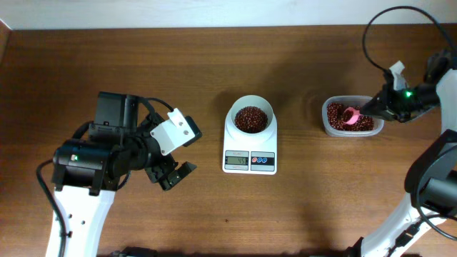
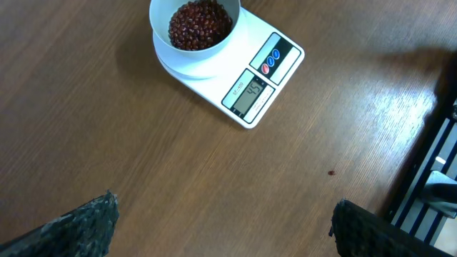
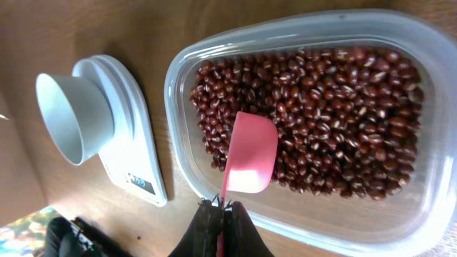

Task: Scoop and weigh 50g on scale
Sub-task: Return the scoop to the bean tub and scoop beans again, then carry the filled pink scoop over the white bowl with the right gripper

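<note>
two arms show from overhead: the left gripper (image 1: 173,173) hangs wide open and empty over the table (image 1: 107,57), left of the scale (image 1: 249,160), whose bowl (image 1: 250,100) holds beans (image 1: 250,120), while the right gripper (image 1: 365,109) sits over the tub (image 1: 323,121) at right, pinched on the pink spoon (image 1: 350,116). the left wrist view has its fingers (image 2: 78,225) far apart with nothing between them, the scale ahead, beans heaped in the bowl. the right wrist view shows jaws closed on the spoon's handle, its scoop lying on the tub's beans, the scale near the tub.
</note>
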